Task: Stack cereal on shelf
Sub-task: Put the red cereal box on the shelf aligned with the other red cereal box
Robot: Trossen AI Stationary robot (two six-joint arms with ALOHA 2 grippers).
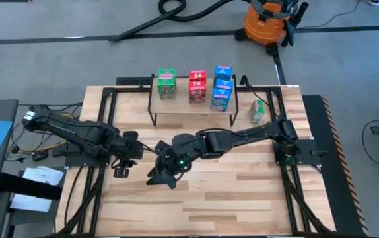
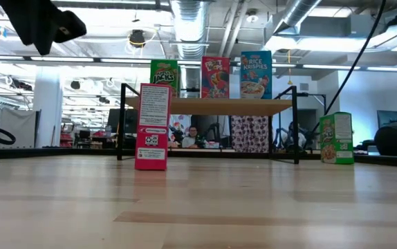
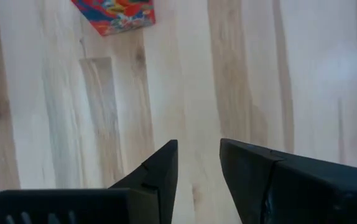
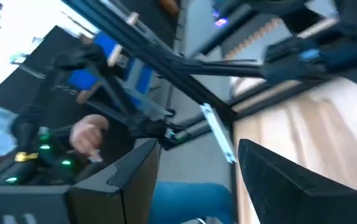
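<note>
The shelf (image 1: 189, 109) stands at the table's far middle; green (image 1: 166, 83), red (image 1: 197, 87) and blue (image 1: 222, 86) cereal boxes stand on its top. One red box (image 2: 151, 126) stands upright on its bottom end on the table in front of the shelf's left leg; it also shows in the left wrist view (image 3: 116, 11). In the high view the right arm hides it. A green box (image 1: 257, 110) stands on the table right of the shelf. My left gripper (image 3: 198, 144) points down at bare table, open and empty. My right gripper (image 4: 197, 146) is open and empty, at mid-table (image 1: 158, 177).
The two grippers are close together at the table's middle left (image 1: 121, 172). A dark arm part (image 2: 39, 24) hangs at the low view's upper left. A person's hand (image 4: 88, 134) shows beyond the table's left side. Bare slats (image 1: 229, 198) lie toward the near edge.
</note>
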